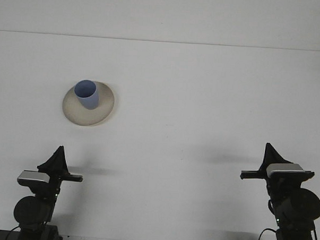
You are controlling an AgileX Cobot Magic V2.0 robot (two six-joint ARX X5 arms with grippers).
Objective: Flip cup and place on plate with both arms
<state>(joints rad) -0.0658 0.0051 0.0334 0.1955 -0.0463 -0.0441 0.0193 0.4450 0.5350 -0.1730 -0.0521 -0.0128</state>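
Cup (87, 94): pale blue, plain, handleless tumbler, standing upright with its open mouth up; walls taper slightly toward the base.
Plate (89, 104): round, cream-coloured, shallow; the cup stands on it, near its centre.
Position: cup and plate lie well ahead of the left gripper (59, 153), slightly to its right, and far ahead-left of the right gripper (269, 151).
Left gripper: low over the white table (203, 100), holding nothing; cannot tell whether its fingers are apart.
Right gripper: likewise empty, finger state unclear.
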